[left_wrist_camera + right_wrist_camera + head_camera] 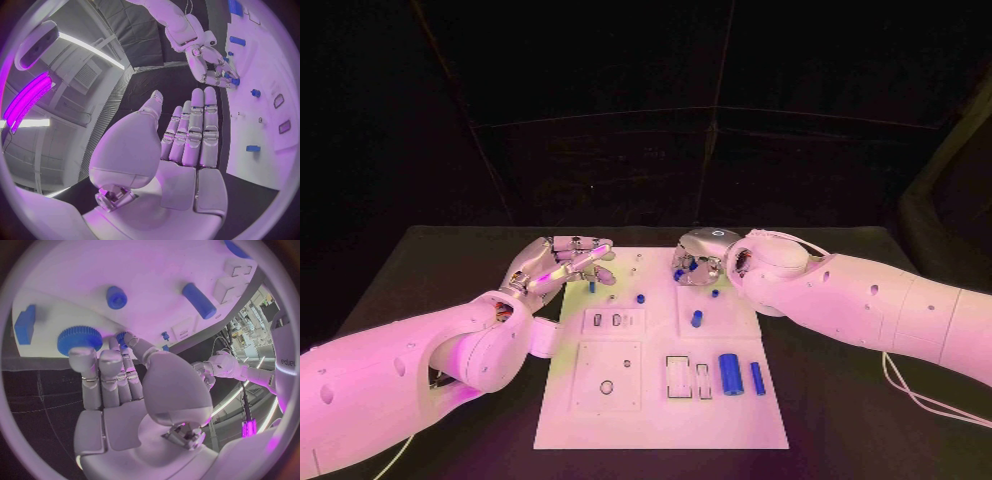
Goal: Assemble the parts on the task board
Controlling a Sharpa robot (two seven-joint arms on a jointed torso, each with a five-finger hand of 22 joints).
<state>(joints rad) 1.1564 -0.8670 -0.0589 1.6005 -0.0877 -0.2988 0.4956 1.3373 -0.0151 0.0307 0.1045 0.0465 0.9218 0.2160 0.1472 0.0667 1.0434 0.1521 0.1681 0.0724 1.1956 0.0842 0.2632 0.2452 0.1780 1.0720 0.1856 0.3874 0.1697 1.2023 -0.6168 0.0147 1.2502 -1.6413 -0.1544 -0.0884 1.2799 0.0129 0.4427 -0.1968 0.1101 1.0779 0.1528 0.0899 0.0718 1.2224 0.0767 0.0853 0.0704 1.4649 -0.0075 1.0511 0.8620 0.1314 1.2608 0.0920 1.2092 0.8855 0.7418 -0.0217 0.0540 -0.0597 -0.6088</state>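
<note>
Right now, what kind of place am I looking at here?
Probably a robotics lab or test cell. A white task board with small blue parts lies on a black table, dark curtains hang behind, and strip lights run along an industrial ceiling.

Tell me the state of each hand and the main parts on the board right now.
left hand: open, fingers straight, holding nothing
right hand: fingertips on a small blue part at the task board's far end
blue gear: flat on the board, beside the right hand's fingers
large blue cylinder: lying on its side, untouched
</note>
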